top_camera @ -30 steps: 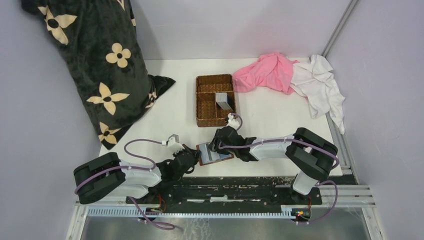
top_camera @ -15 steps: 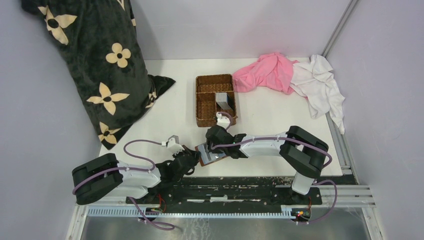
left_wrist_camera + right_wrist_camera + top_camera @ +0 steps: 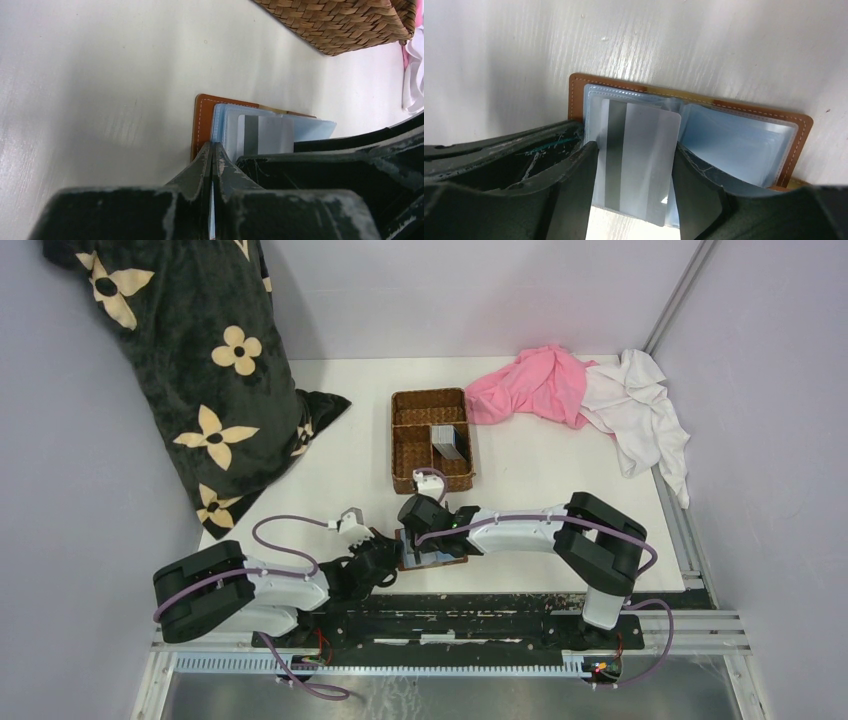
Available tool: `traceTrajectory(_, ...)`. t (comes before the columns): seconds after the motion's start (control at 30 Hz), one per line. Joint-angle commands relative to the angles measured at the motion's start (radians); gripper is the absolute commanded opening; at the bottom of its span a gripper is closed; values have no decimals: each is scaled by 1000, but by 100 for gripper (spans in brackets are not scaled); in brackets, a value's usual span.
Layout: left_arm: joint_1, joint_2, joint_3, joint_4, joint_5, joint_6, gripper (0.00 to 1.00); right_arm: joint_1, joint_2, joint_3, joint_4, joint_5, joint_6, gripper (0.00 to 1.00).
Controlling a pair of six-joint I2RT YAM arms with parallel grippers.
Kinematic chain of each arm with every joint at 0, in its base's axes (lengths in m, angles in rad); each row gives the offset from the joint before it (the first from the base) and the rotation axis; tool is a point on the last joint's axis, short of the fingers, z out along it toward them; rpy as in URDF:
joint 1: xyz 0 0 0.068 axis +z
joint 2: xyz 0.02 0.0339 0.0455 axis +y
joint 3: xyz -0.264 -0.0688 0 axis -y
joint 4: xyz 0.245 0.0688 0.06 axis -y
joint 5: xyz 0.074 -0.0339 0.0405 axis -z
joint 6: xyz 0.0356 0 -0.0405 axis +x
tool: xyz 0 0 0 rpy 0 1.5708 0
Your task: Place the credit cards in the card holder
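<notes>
White table, top view: black cushion with cream flowers leans at 10 o'clock; pink cloth and white cloth bunched touching at 2 o'clock. Wicker basket sits mid-table, a stack of credit cards upright in its 3 o'clock compartment. Card holder lies open at 6 o'clock of the basket, near the front edge, mostly covered by both arms in this view. Left gripper meets it from 9 o'clock, right gripper from 3 o'clock. From above, neither grip can be read. Right wrist view resolves it: the fingers are opening at the long edges of a silver card with a dark stripe, its far end lying over the holder's clear plastic sleeves; whether it is inside a sleeve, cannot tell. Brown stitched leather frames the sleeves. Left wrist view adds what the others lack: the left fingers are pressed together on a thin bluish sleeve leaf at the holder's near edge, holder flat on the table, basket corner at 1 o'clock.
</notes>
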Motion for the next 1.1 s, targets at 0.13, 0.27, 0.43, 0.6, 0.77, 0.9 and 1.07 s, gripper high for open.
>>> traceTrajectory(0.13, -25, 47, -5, -221, 197, 2, 5, 57, 49, 72, -127, -126, -15, 65)
traceTrajectory(0.27, -29, 16, -8, -242, 192, 0, 5, 57, 53, 86, -166, -90, -15, 68)
traceTrajectory(0.43, -33, -31, -21, -258, 183, -4, 5, 57, 63, 114, -207, -63, -9, 73)
traceTrajectory(0.6, -38, -47, -36, -254, 182, -12, 4, 61, 97, 140, -220, -68, -1, 76)
traceTrajectory(0.77, -42, -53, -49, -242, 183, -14, 5, 70, 123, 161, -233, -60, 10, 77)
traceTrajectory(0.9, -42, -58, -55, -235, 183, -12, 5, 74, 131, 168, -241, -51, 26, 71)
traceTrajectory(1.07, -44, -58, -63, -221, 186, -14, 4, 88, 137, 193, -274, -14, 37, 66)
